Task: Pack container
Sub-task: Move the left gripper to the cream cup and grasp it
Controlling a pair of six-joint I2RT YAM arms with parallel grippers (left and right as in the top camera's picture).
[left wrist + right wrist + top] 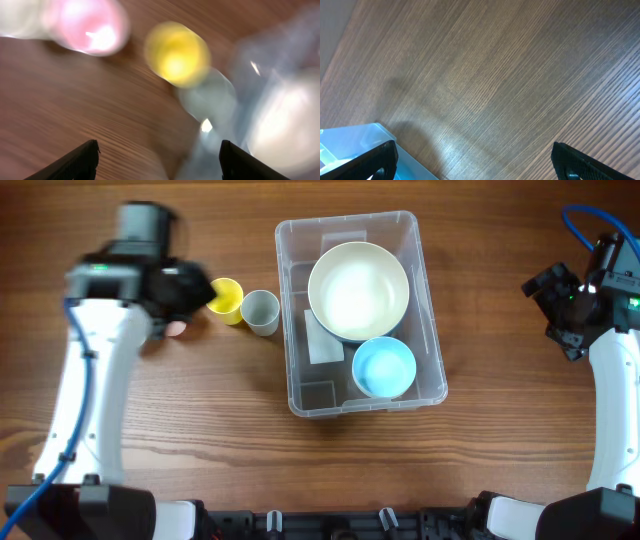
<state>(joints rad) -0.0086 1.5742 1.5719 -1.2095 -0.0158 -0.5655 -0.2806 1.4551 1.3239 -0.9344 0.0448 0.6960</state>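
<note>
The clear rectangular container [430, 385] stands in the middle of the table. It holds a large cream bowl [358, 288] and a small blue bowl [384, 366]. A yellow cup [229, 299] and a grey cup [261, 311] stand just left of it. A pink cup [176, 330] shows partly under my left arm. My left gripper [196, 292] is open and empty, next to the yellow cup. The left wrist view is blurred; it shows the pink cup [92, 25], yellow cup [177, 54], grey cup [210, 100] and my open jaws [157, 160]. My right gripper [475, 160] is open and empty, right of the container corner [365, 137].
Wooden table [200, 420]. A white blur [15, 17] sits at the top left of the left wrist view. My right arm [590, 290] is at the far right edge.
</note>
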